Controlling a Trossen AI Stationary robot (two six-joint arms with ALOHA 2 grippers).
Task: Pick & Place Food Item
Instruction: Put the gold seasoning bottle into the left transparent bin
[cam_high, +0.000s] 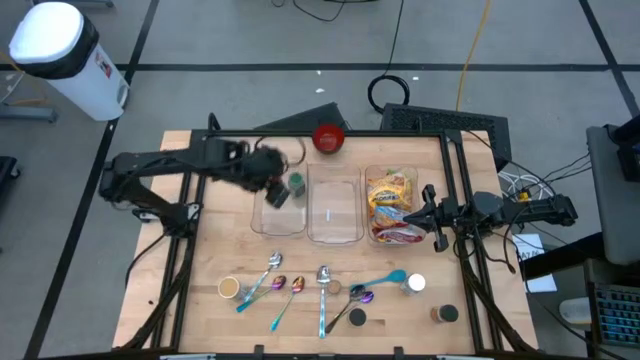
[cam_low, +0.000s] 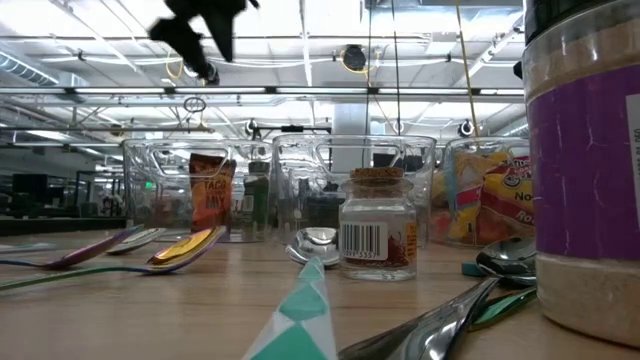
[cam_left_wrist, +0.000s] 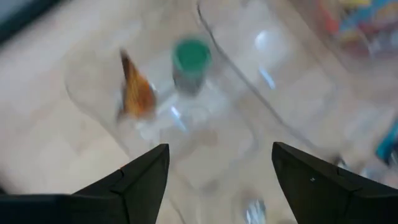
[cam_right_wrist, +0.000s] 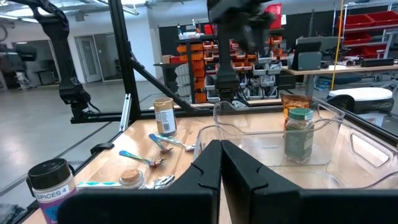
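Three clear containers stand in a row at mid-table. The left one (cam_high: 268, 215) holds a green-lidded jar (cam_left_wrist: 191, 59), standing upright on its floor, and an orange snack packet (cam_left_wrist: 137, 93). The right one (cam_high: 392, 232) is filled with snack packets (cam_high: 390, 195). My left gripper (cam_left_wrist: 217, 180) hovers open above the left container, pointing steeply down, with nothing between its fingers. My right gripper (cam_right_wrist: 221, 168) is shut and waits level at the table's right side, beside the right container.
The middle container (cam_high: 335, 215) stands between the other two. A red bowl (cam_high: 328, 138) sits at the far edge. Several spoons (cam_high: 322, 290) and small jars (cam_high: 229, 288) lie along the near edge, among them a cork-topped spice jar (cam_low: 375, 235).
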